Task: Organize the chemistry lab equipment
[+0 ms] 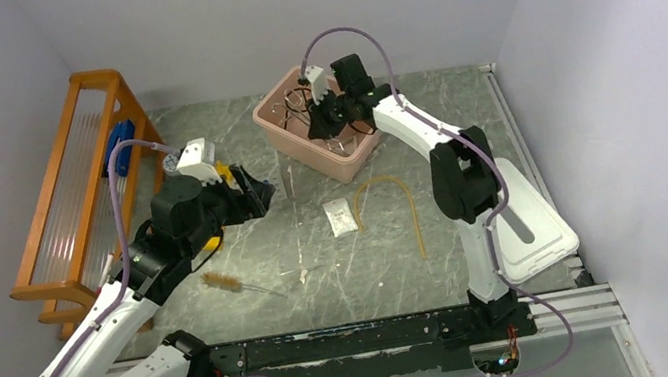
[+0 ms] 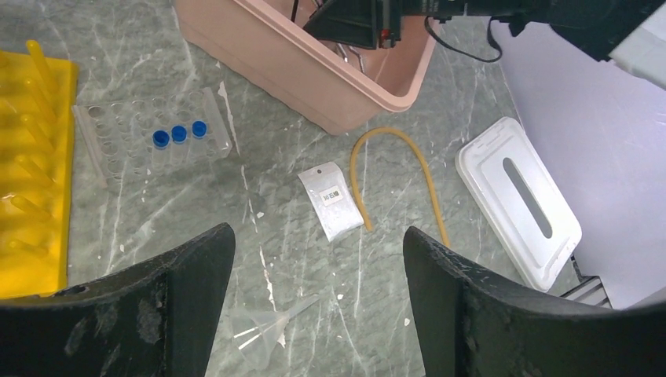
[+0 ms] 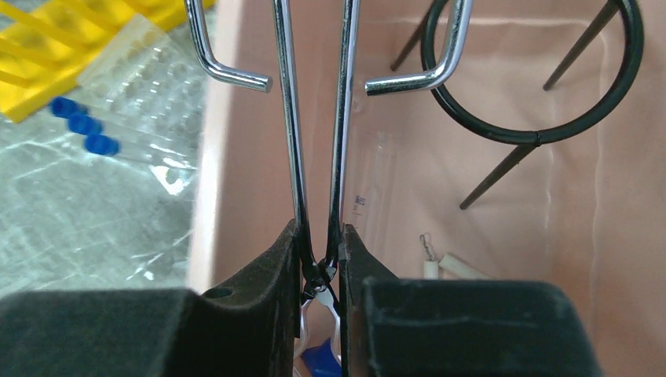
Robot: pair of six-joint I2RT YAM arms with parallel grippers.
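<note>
My right gripper (image 3: 320, 236) is shut on the metal tongs (image 3: 314, 118), held inside the pink tub (image 3: 236, 157), handles pointing away. The black wire tripod (image 3: 542, 78) and part of the white triangle (image 3: 455, 267) lie in the tub. From above, the right gripper (image 1: 323, 114) hangs over the tub (image 1: 286, 133). My left gripper (image 2: 318, 236) is open above bare table, with a clear funnel (image 2: 263, 326) below it. Blue-capped tubes (image 2: 179, 135) stand in a clear rack beside the yellow tube rack (image 2: 31, 173). Tan tubing (image 2: 393, 169) and the brown brush (image 1: 229, 284) lie on the table.
A white rectangular lid (image 1: 527, 219) lies at the right edge. A small white packet (image 2: 330, 200) rests beside the tubing. A wooden rack (image 1: 77, 189) stands along the left wall. Grey walls close in the table on three sides.
</note>
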